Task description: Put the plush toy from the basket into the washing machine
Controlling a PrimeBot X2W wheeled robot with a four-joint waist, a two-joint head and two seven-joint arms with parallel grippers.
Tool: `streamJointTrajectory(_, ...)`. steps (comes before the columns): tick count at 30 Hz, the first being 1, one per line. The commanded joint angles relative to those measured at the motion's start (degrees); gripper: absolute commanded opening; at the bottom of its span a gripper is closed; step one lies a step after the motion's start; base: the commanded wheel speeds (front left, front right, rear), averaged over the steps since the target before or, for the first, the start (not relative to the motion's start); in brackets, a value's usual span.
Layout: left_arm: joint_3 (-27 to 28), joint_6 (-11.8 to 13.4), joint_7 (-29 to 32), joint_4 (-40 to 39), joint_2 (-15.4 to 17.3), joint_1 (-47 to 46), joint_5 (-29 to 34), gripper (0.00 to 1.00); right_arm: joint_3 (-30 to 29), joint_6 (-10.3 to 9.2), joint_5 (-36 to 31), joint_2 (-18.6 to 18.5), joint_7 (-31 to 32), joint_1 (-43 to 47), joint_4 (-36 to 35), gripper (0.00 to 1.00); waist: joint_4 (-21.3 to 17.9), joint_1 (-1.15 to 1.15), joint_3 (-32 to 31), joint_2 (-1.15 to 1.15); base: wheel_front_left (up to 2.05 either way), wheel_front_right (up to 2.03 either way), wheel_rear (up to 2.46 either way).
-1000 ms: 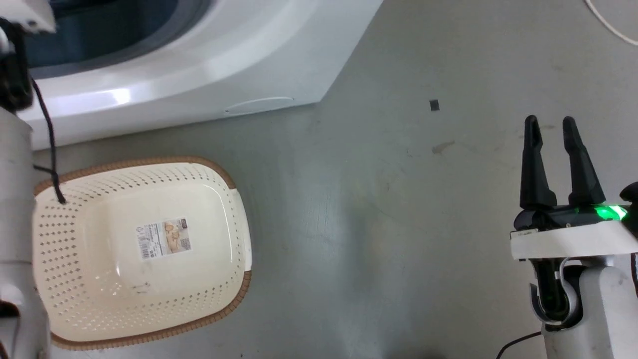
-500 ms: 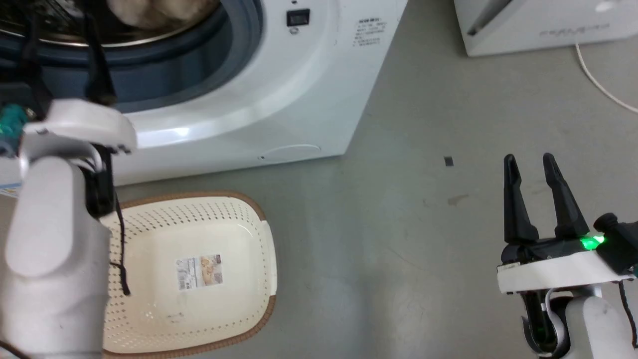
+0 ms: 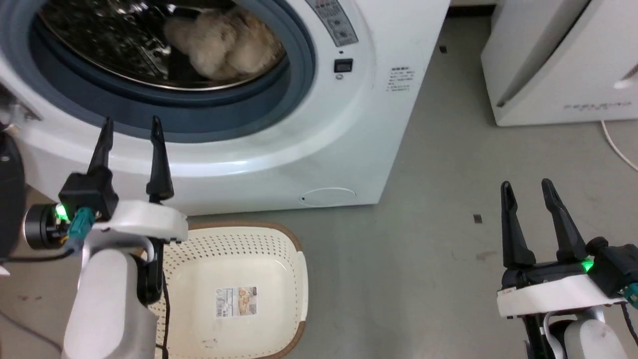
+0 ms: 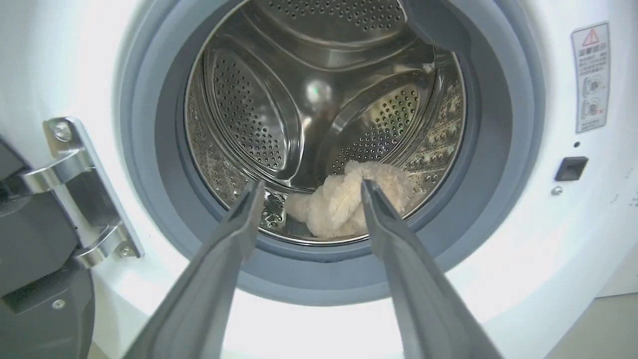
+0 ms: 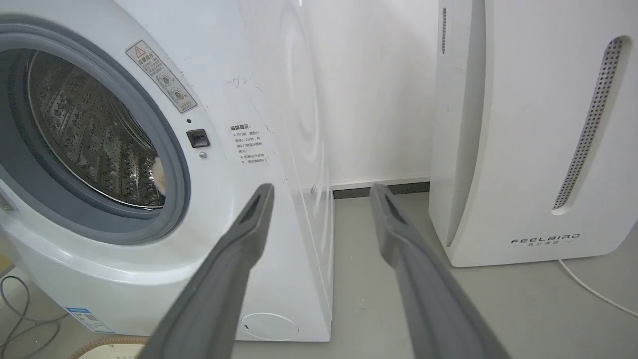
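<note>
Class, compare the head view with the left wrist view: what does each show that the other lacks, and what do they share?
Head, not left wrist: the empty basket and the right gripper, open. Left wrist, not head: the drum's back wall. Both: the toy in the washer and the open left gripper.

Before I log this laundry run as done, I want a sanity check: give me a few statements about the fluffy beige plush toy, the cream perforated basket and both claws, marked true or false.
1. The fluffy beige plush toy lies in the shiny steel drum of the white front-loading washing machine. True.
2. The cream perforated plastic basket holds another toy. False: its bottom is bare apart from a label sticker.
3. The left claw is shut on the toy. False: it is open, holding nothing, in front of the porthole.
4. The right claw is open above the grey floor. True.
</note>
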Motion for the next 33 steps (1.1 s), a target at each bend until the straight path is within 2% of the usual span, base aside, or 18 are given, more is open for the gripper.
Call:
streamJointTrajectory(1, 0.9, -0.5, -0.3, -1.2, -0.4, 2.0, 0.2, 1.00, 0.1, -0.04, -0.7, 0.0, -0.3, 1.0, -0.5, 1.00, 1.4, 0.01, -1.9, 0.00, 0.00, 0.00, 0.00)
streamJointTrajectory(19, -1.0, -1.3, -0.3, -7.5, -4.2, 20.3, 3.9, 1.00, -1.4, -0.04, -5.0, 0.0, -0.3, 8.5, -2.8, 1.00, 4.6, 0.01, -11.7, 0.00, 0.00, 0.00, 0.00)
streamJointTrajectory(33, -2.0, -1.6, -0.3, -9.0, -5.4, 24.0, 2.9, 1.00, -2.3, -0.04, -4.6, 0.0, -0.3, 11.5, -2.8, 1.00, 6.2, 0.01, -14.3, 0.00, 0.00, 0.00, 0.00)
